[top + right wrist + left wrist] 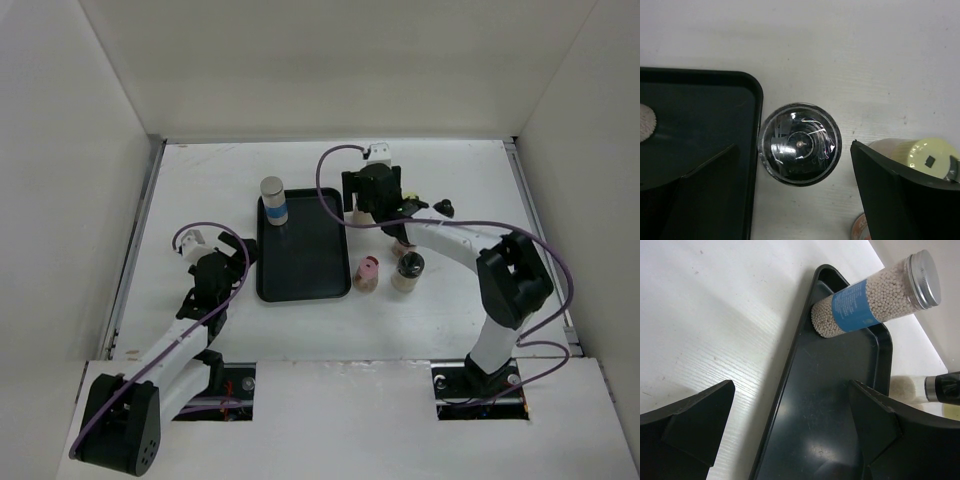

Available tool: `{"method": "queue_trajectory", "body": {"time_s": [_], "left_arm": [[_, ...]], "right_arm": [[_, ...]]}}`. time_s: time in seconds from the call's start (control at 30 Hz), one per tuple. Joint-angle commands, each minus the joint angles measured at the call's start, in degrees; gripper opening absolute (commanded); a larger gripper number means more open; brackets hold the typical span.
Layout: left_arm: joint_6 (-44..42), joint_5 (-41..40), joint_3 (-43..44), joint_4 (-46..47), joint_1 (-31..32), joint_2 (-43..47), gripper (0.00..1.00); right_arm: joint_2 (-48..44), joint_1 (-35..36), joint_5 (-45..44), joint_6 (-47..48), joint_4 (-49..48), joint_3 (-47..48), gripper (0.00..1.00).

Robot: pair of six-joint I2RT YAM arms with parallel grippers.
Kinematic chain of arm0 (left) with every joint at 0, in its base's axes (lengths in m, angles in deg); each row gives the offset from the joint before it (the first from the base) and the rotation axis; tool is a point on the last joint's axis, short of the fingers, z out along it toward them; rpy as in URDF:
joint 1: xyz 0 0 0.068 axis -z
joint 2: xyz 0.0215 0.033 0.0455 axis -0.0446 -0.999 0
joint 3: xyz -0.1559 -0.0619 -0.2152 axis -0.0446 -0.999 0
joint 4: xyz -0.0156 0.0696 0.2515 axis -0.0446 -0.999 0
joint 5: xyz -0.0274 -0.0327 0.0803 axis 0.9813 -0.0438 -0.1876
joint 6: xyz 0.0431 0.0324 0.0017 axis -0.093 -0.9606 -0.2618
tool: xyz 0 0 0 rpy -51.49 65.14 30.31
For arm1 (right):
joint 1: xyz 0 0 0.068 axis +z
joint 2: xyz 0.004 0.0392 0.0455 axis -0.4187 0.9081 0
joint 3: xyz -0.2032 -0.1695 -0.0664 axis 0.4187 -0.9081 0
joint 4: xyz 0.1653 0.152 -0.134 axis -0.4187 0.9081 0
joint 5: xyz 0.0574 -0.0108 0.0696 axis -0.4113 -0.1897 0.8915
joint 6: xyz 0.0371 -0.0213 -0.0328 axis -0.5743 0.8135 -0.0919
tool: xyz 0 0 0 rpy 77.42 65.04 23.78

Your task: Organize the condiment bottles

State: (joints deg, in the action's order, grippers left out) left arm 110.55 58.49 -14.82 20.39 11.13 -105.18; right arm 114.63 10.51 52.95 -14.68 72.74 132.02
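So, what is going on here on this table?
A robot is sorting small condiment bottles around a black tray. The blue-banded bottle stands in the tray's far left corner. The right gripper hangs open over a dark-capped bottle on the table beside the tray, not gripping it. The left gripper is open and empty at the tray's left edge.

Tabletop (715, 315): white, matt, with a faint wood-grain texture and a few small specks. Tray (830, 405): black plastic, smooth and semi-glossy, with fine scratches on its floor. Blue-banded bottle (875, 295): clear glossy wall, fine off-white granules inside, blue paper-like label, ribbed brushed-metal cap (925, 279). Dark-topped bottle (800, 144): highly glossy top with bright mirror-like glints. Pale-yellow cap (925, 156): smooth plastic with a satin sheen. Left tool (791, 390): fingers (690, 430) of matt black plastic.
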Motion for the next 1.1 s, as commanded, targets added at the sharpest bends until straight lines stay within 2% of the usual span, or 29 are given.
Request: {"method": "queue_trajectory", "body": {"time_s": [0.0, 0.13, 0.3, 0.5, 0.57, 0.83, 1.07], "left_arm": [[-0.44, -0.12, -0.08, 2.70, 0.32, -0.13, 1.00], [-0.27, -0.30, -0.44, 2.62, -0.03, 0.49, 1.00], [-0.44, -1.08, -0.52, 3.05, 0.41, 0.58, 1.00], [-0.44, -1.08, -0.26, 3.32, 0.59, -0.48, 1.00], [-0.53, -0.74, -0.26, 3.50, 0.59, -0.91, 1.00], [-0.53, -0.65, -0.26, 3.32, 0.68, -0.65, 1.00], [-0.53, -0.56, -0.26, 3.50, 0.68, -0.92, 1.00]], "right_arm": [[2.40, -1.30, 1.61, -0.08, 0.21, 3.35, 1.00], [4.69, -1.82, 1.52, 0.89, 0.38, 5.46, 0.99], [6.54, -2.09, 1.53, 1.33, -0.84, 6.78, 0.93], [5.84, -1.91, 1.17, 1.85, -2.96, 7.05, 0.64], [4.35, -1.83, 0.91, 2.20, -3.04, 7.22, 0.59], [-0.58, 3.44, -2.07, 5.54, -7.79, 7.83, 0.56], [7.31, 9.15, -1.02, 5.11, -9.81, 15.12, 0.55]]}}
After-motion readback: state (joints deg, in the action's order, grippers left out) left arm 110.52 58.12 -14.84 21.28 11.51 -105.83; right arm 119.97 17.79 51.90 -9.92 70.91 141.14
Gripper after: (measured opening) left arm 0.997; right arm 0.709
